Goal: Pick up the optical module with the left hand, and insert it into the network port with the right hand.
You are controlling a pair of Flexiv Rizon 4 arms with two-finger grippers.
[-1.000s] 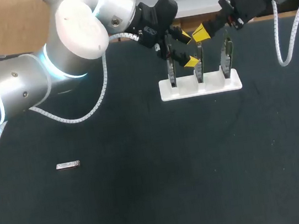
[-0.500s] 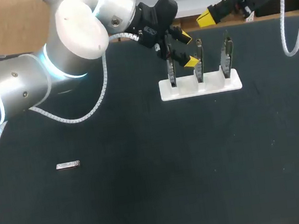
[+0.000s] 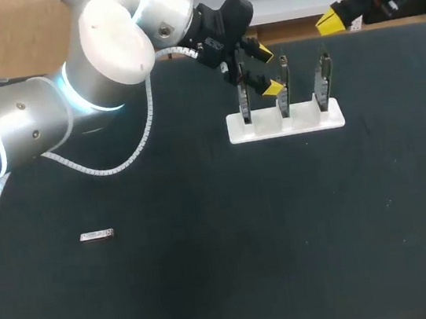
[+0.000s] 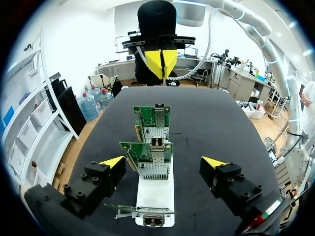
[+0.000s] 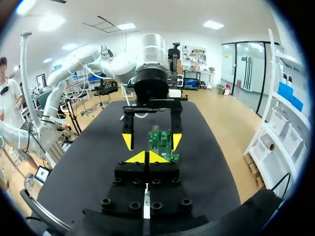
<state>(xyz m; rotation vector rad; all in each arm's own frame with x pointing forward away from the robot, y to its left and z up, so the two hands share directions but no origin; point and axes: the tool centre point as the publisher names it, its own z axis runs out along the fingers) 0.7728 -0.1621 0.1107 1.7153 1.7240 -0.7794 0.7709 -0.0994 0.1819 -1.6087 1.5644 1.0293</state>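
Right gripper [image 3: 334, 22], closed and empty, has drawn back from the white rack [image 3: 285, 121]; left gripper [image 3: 267, 69] stands open at the rack; optical module [image 3: 97, 235], well apart from it, awaits pickup.

On the table [image 3: 291, 260], a stand [image 3: 285, 121] sits toward the far middle, holding three cards [image 3: 324, 76] upright in a row. The module [image 3: 97, 235] lies flat well apart, to the near left. The left gripper [image 3: 266, 70] hangs between the row's left and middle cards, and the right gripper [image 3: 329, 22] is behind its right end.
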